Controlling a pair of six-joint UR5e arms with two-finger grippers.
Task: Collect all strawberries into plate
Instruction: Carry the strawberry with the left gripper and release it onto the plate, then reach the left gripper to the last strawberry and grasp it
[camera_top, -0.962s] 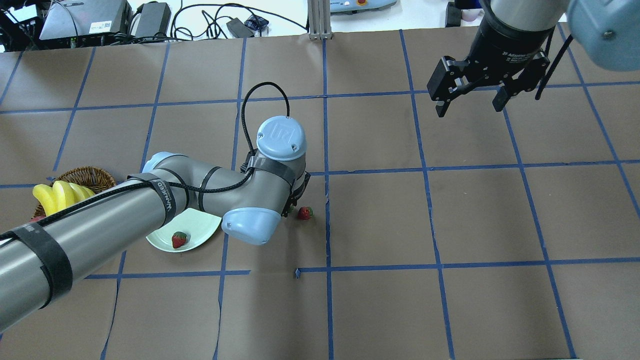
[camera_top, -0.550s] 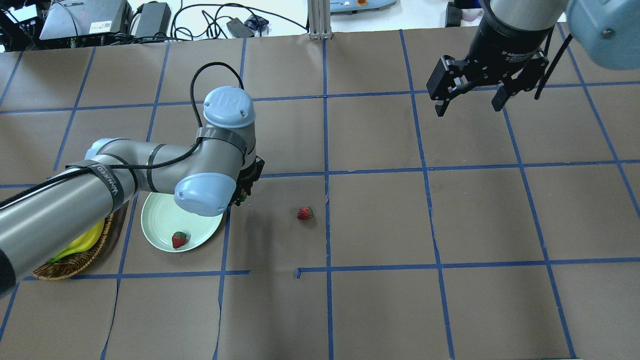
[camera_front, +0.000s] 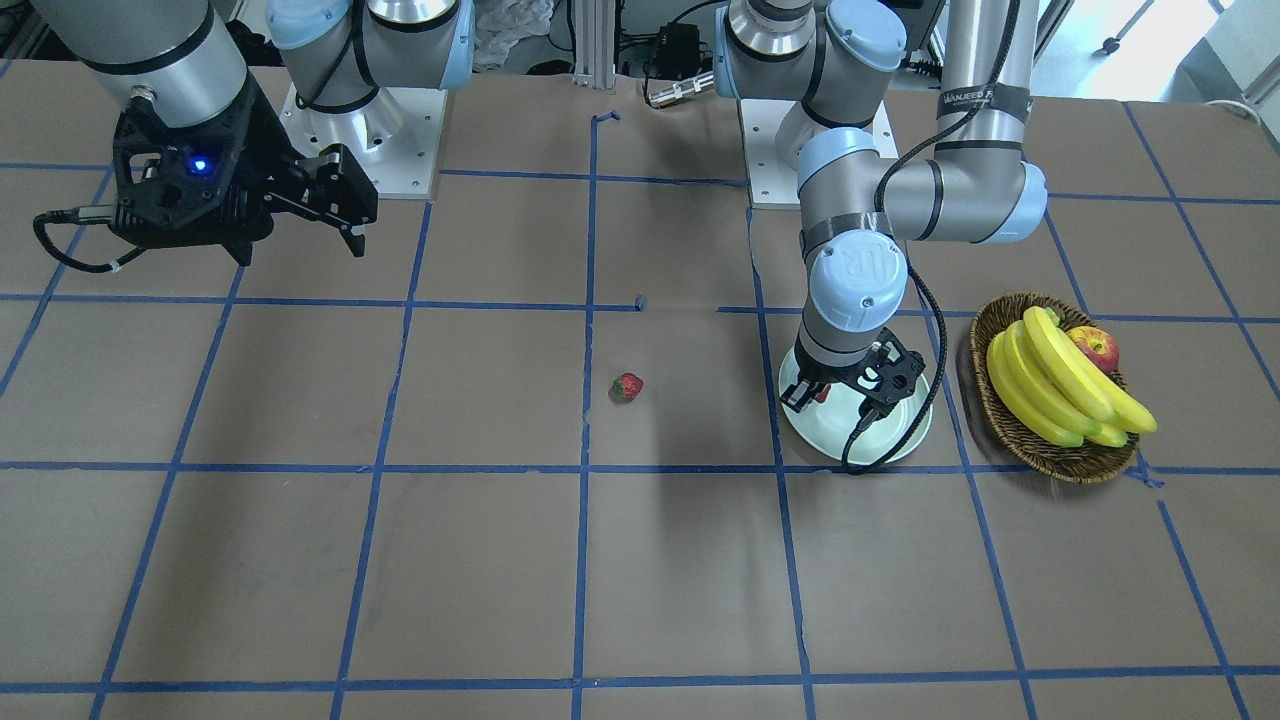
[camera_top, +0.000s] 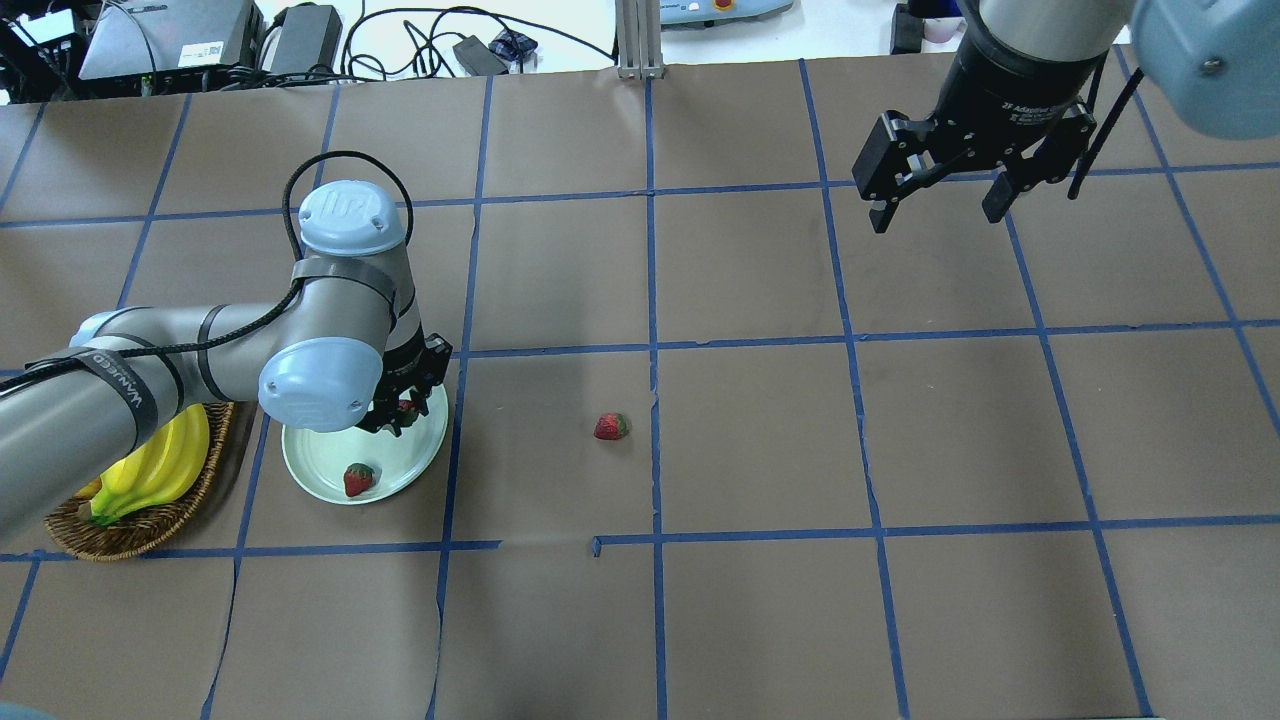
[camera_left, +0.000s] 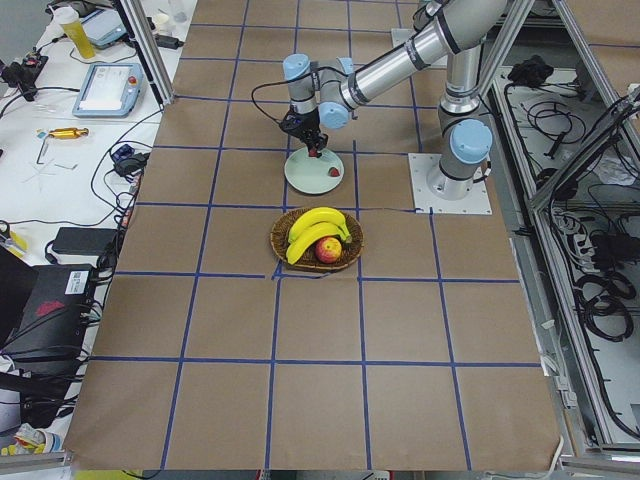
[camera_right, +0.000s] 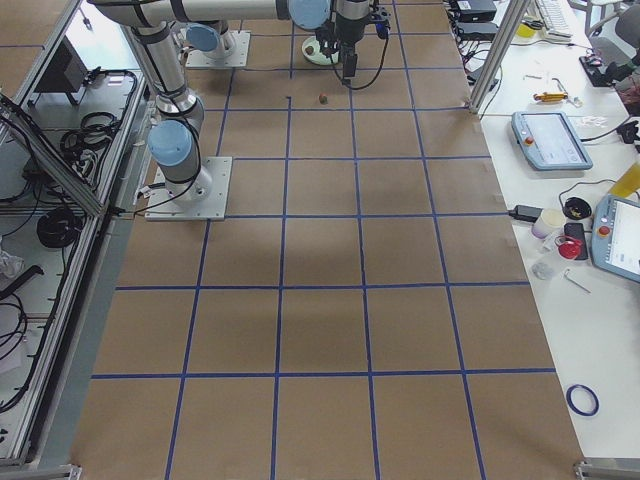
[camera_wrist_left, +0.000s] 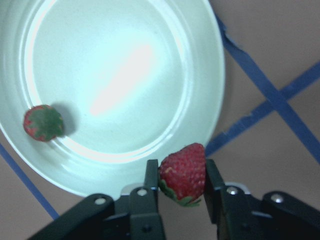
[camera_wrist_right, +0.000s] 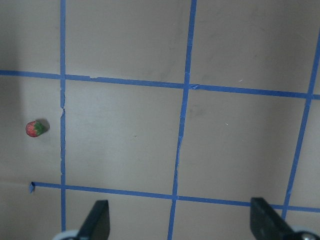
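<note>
The left gripper (camera_top: 400, 408) is pinching a strawberry (camera_wrist_left: 183, 172) by its flanks, fingers clamped on either side with the leafy cap turned back toward the wrist, probably so the soft fruit is not crushed end to end. It is hanging low just over the plate (camera_top: 318, 462), above the rim and not the middle, so a release here is likely risking a bounce off the edge; carrying it slightly further in looks safer. A second strawberry (camera_top: 358, 479) is lying inside the plate, near its rim and apart from the held one. A third strawberry (camera_top: 611, 427) is sitting on the table well apart from the plate. The right gripper (camera_top: 938, 205) is hovering far from the plate, fingers spread and empty, seemingly keeping out of the way.
</note>
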